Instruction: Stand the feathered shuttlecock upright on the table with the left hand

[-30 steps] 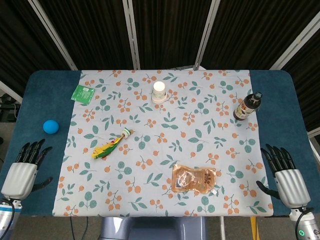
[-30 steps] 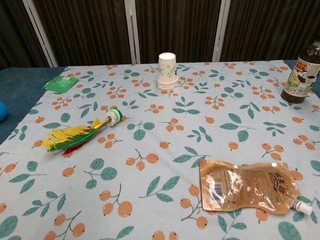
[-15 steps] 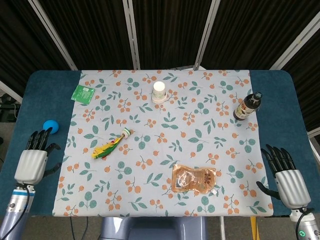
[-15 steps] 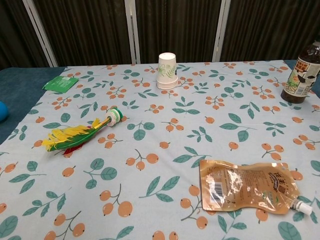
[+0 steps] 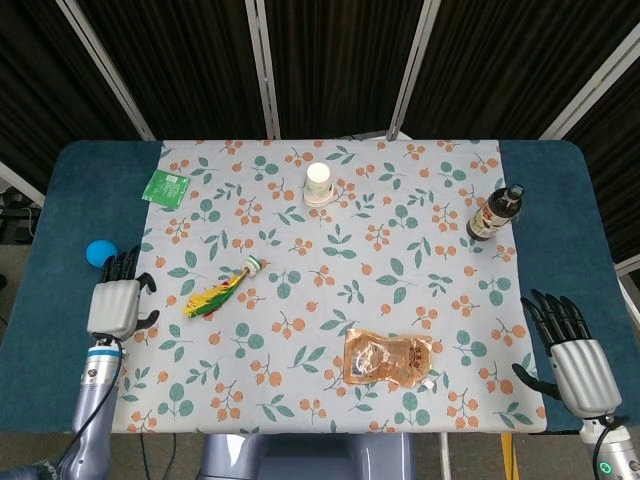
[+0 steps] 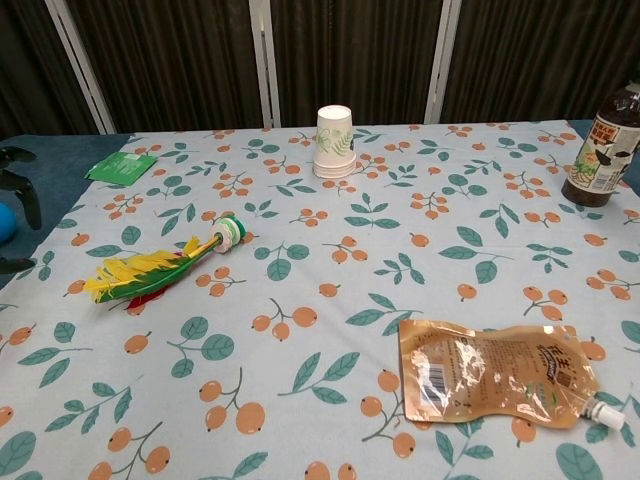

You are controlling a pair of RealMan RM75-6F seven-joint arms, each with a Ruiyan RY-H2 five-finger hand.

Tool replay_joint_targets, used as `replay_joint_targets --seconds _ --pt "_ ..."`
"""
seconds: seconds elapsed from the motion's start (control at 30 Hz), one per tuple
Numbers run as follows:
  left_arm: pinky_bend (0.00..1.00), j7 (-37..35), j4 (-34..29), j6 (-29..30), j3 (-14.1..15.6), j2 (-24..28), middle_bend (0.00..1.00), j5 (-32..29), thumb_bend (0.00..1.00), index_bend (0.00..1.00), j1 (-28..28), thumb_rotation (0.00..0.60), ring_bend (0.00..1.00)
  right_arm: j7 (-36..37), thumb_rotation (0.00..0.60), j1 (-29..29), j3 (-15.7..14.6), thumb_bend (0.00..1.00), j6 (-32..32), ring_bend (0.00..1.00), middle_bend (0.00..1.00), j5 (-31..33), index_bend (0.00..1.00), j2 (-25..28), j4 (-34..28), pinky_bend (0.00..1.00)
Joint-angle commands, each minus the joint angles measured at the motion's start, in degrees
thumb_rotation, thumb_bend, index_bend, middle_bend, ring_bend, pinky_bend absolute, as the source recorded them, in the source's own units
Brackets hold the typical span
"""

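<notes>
The feathered shuttlecock [image 5: 222, 290] [image 6: 160, 268] lies flat on the patterned cloth, its white-green base toward the far right and its yellow, green and red feathers toward the near left. My left hand [image 5: 114, 297] hovers open over the cloth's left edge, a short way left of the feathers; only its dark fingertips [image 6: 22, 192] show at the left border of the chest view. My right hand [image 5: 573, 353] is held up open at the near right corner, far from the shuttlecock.
A blue ball [image 5: 100, 252] lies just beyond my left hand. A green packet [image 5: 166, 185] is at the far left, an upturned paper cup [image 5: 318, 184] at the far middle, a brown bottle [image 5: 496, 213] at the right, and a tan pouch [image 5: 389, 359] near the front.
My left hand has come down from the near left corner and moved forward and rightward, toward the shuttlecock. Its fingertips have entered the chest view. The right hand and all objects have stayed put.
</notes>
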Motion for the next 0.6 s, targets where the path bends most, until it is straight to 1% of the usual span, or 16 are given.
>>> replay_joint_targets --seconds 0.03,0.43,0.6 --pt "0.0 3.05 0.03 0.36 -1.32 -2.4 0.0 -3.81 0.24 0.48 -1.8 0.6 0.0 0.15 0.6 0.02 -0.03 0.1 -0.06 0.0 0.0 0.01 0.06 0.02 0.03 0.0" --pt "0.0 7.93 0.44 2.17 -1.6 -6.73 0.0 -10.64 0.24 0.54 -4.53 0.6 0.0 0.36 0.6 0.08 -0.19 0.1 -0.18 0.0 0.0 -0.22 0.06 0.11 -0.16 0.0" --pt "0.0 9.19 1.93 2.74 -1.25 -8.29 0.0 -12.71 0.24 0.55 -5.5 0.6 0.0 0.46 0.6 0.09 -0.22 0.1 -0.14 0.0 0.0 -0.3 0.06 0.11 -0.11 0.0"
